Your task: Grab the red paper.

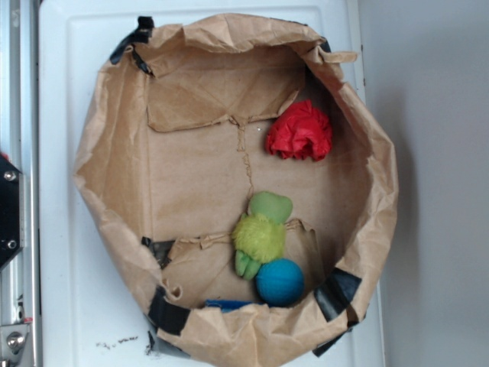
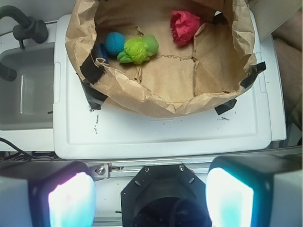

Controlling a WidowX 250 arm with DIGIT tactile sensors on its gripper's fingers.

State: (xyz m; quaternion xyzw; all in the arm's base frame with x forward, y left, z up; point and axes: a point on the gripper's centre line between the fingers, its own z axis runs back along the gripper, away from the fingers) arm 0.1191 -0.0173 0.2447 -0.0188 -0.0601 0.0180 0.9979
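The red paper (image 1: 299, 131) is a crumpled red wad lying inside the brown paper bag tray (image 1: 114, 168), near its upper right wall. In the wrist view the red paper (image 2: 183, 26) sits towards the top of the bag, just right of its middle. My gripper (image 2: 150, 198) is open, its two pale pads (image 2: 71, 201) wide apart with nothing between them. It hangs well back from the bag, over the arm's black base. The gripper does not show in the exterior view.
A fuzzy green plush toy (image 1: 261, 233) and a blue ball (image 1: 280, 281) lie in the bag's lower part. The bag (image 2: 161, 101) rests on a white lid (image 2: 161, 132). A grey sink (image 2: 23, 94) lies to the left in the wrist view.
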